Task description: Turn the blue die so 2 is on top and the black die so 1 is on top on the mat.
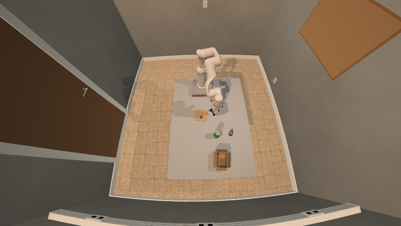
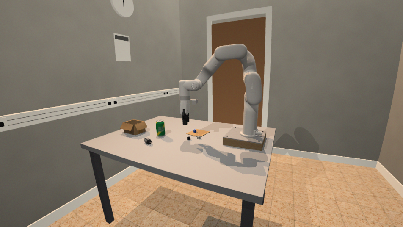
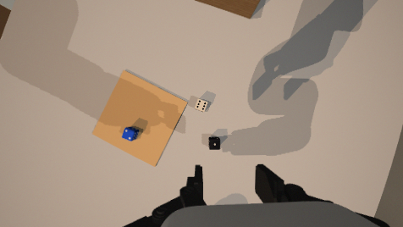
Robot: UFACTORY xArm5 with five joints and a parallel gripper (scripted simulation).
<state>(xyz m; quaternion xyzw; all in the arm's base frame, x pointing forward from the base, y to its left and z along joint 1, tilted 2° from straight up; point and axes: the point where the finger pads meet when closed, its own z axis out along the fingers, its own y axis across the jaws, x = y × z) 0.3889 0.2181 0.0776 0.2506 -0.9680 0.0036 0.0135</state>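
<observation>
The blue die sits on the orange mat; its top shows 2 in the wrist view. The black die lies flat on the table, off the mat, with 1 on top. The white die lies off the mat near one corner, with 6 on top. My gripper is open and empty, pointing down high above the table. It partly hides the area around the white die in the top view.
A green can stands beyond the dice. A small dark object lies beside it. An open cardboard box stands farther out. The arm's wooden base is on the mat's other side.
</observation>
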